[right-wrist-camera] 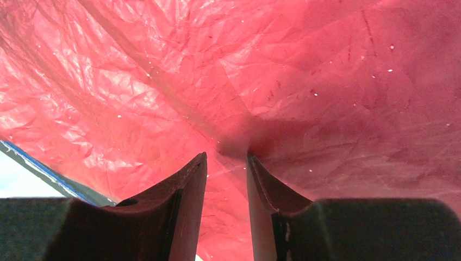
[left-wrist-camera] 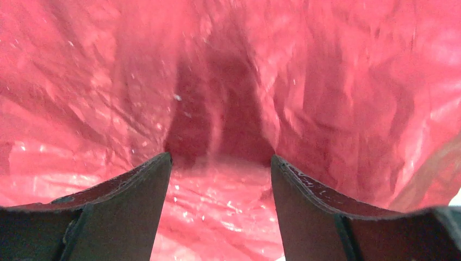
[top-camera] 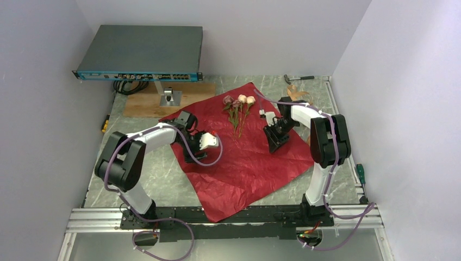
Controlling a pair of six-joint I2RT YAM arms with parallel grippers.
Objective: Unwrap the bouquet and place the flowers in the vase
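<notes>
1. The red wrapping paper (top-camera: 244, 168) lay spread open and crinkled on the tabletop (top-camera: 163, 174), one corner pointing to 12 o'clock and one to 6 o'clock.
2. The flowers (top-camera: 238, 109) lay on the sheet near its 12 o'clock corner, with the pale blooms toward 12 o'clock and the thin stems running toward 6 o'clock.
3. The left tool (top-camera: 209, 142) sat low over the sheet's 9 o'clock side. In its wrist view the left tool (left-wrist-camera: 220, 157) was released, its fingers (left-wrist-camera: 136, 206) wide apart with only red paper behind them.
4. The right tool (top-camera: 276, 142) was at the sheet's 3 o'clock side, well apart from the flowers. Its wrist view showed the right tool (right-wrist-camera: 227, 155) with a narrow gap, tips at a crease in the paper. I could not tell whether it pinched the paper.
5. A tan ribbon (top-camera: 296, 93) lay off the sheet at 1 o'clock, near a hammer (top-camera: 299, 79).
</notes>
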